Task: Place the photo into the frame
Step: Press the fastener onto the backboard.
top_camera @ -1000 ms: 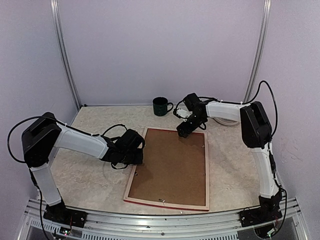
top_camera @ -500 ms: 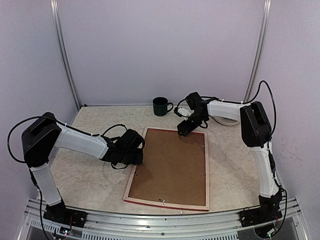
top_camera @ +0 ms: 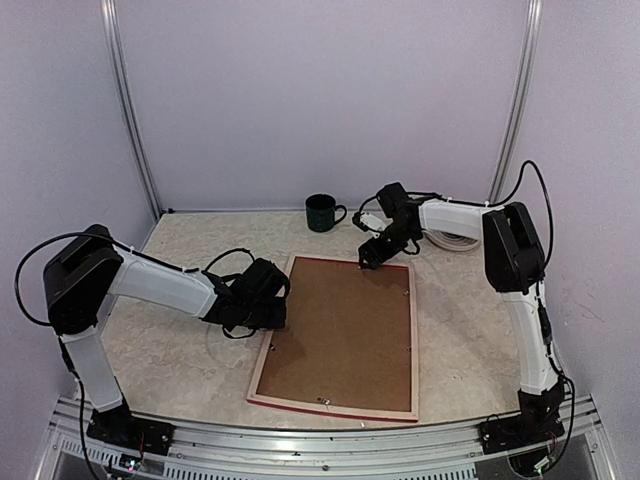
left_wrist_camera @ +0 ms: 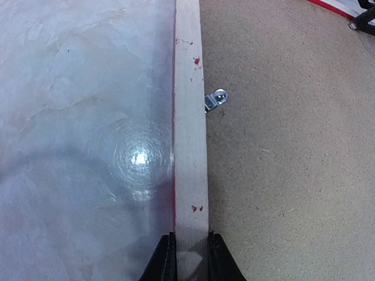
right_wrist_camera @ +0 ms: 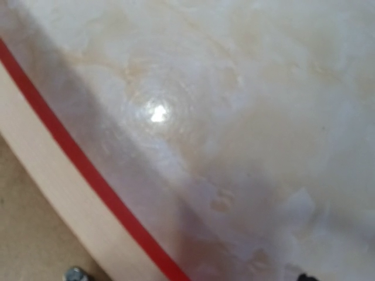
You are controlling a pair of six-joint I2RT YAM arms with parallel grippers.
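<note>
The frame lies face-down, long axis running away from me; my left hand clamps its left rail, my right hand, grip unreadable, hovers at its far edge; photo unseen.

Robotics lab cell: plain lilac wall panels, aluminium post, marble-look table, base rail carrying left arm and right arm.

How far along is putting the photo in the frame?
Done: the frame lies face down, backing board seated, one clip turned over it; no photo shows, perhaps underneath. In hand: the left gripper clamps the left rail; the right gripper hovers at the far edge. Left: probably the remaining clips.
</note>
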